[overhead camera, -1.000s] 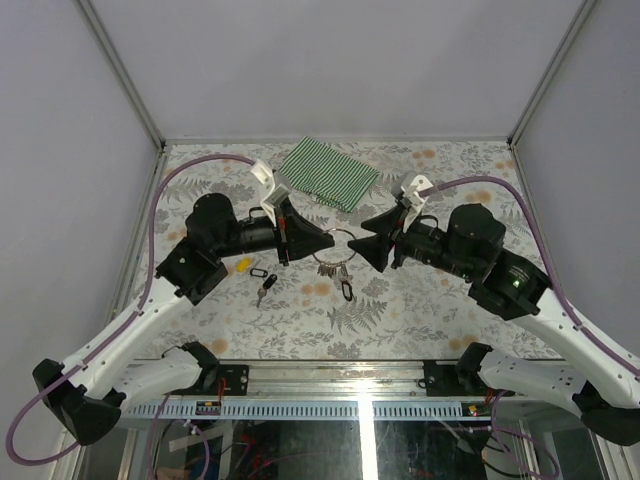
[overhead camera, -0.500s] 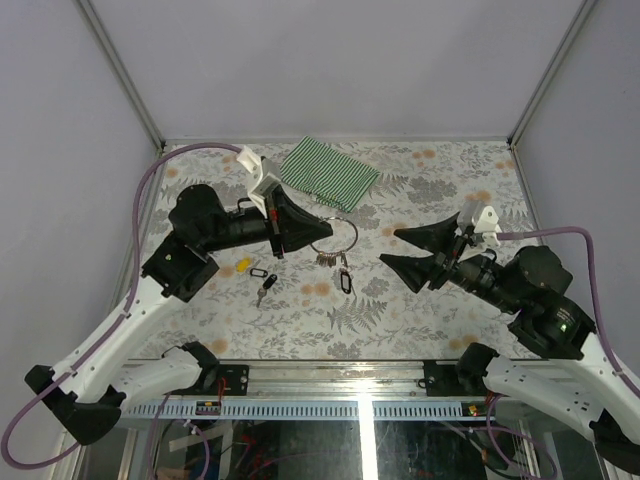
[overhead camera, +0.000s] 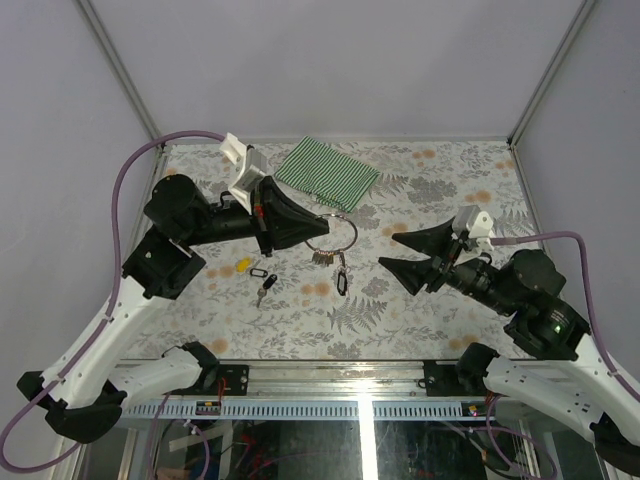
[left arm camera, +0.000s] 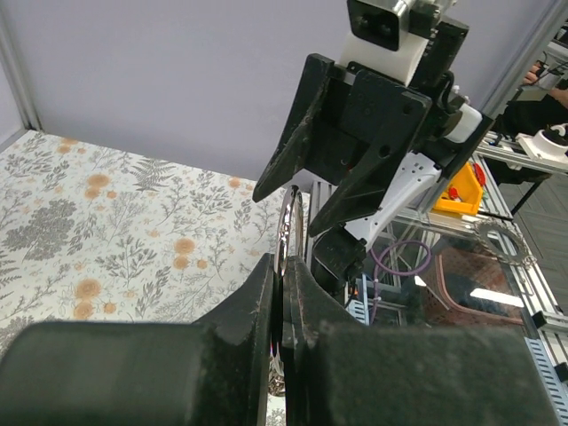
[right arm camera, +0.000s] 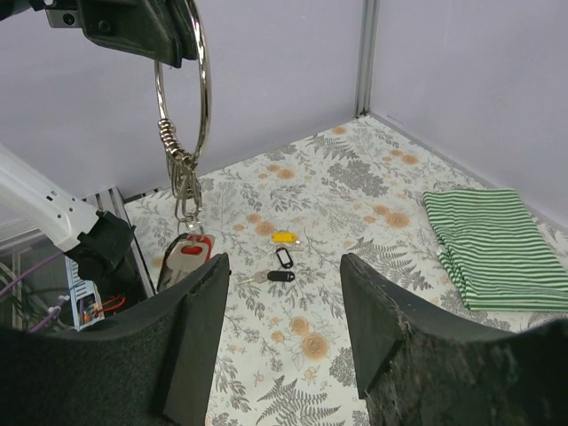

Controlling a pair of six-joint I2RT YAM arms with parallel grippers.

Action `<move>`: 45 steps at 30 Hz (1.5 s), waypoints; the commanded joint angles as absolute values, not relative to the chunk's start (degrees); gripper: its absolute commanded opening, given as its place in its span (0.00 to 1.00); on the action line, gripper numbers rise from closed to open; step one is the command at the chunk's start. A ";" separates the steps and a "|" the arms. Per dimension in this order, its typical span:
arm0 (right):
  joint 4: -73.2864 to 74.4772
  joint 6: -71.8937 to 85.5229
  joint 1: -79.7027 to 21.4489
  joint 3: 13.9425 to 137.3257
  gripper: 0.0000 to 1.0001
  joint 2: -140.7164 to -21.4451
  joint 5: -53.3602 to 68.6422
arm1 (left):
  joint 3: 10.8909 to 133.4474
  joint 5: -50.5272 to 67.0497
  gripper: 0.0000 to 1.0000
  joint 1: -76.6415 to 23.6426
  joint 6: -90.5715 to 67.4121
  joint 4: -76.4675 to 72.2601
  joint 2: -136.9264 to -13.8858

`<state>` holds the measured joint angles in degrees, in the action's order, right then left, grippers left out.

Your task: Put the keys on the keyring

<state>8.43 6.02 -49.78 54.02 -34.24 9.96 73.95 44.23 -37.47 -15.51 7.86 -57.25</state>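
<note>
The keyring (right arm camera: 182,173) hangs in the air from the left end effector (overhead camera: 303,226), above the middle of the surface (overhead camera: 420,300). Its long axis is vertical. The big wire ring is on top, a bunch of smaller rings hangs below it, and the red tag (right arm camera: 189,257) is the lowest part. In the right wrist view the big ring stands almost edge-on and the tag points straight down; whether the tag touches the surface cannot be told. The red tag has a pale label field, but any writing on it is too small to read.

The left end effector has its fingers pressed together on the top of the big ring, with the wire pinched between them.

The keys (overhead camera: 262,284) lie flat on the surface, to the left of the hanging keyring and just near the left end effector. The yellow tag (overhead camera: 241,266) is the leftmost piece. The key with the black tag (overhead camera: 270,281) lies just right of it, and its long axis runs diagonally with the metal end toward the near left.

The right end effector (overhead camera: 390,250) is to the right of the keyring and apart from it. Its fingers are spread, hold nothing, and point left toward the ring.

A green-and-white striped cloth (overhead camera: 328,172) lies at the far side of the surface.
</note>
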 commanded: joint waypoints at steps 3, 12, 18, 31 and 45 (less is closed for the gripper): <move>2.00 4.83 -50.12 53.02 0.59 -32.61 10.94 | 77.85 49.07 0.00 -37.71 -14.85 7.84 -56.56; -0.47 4.74 -50.13 51.16 0.61 -31.67 12.23 | 79.33 50.95 0.00 -37.72 -15.03 7.89 -56.12; 1.66 6.13 -50.14 53.21 0.57 -32.77 12.00 | 79.44 45.55 0.00 -37.71 -14.94 9.75 -56.26; 1.09 8.28 -50.10 56.82 0.61 -36.73 8.94 | 78.06 40.01 0.00 -37.89 -14.28 11.71 -57.13; 10.24 10.88 -50.11 74.52 0.68 -48.91 11.29 | 75.38 42.65 0.00 -39.65 -12.68 12.74 -57.57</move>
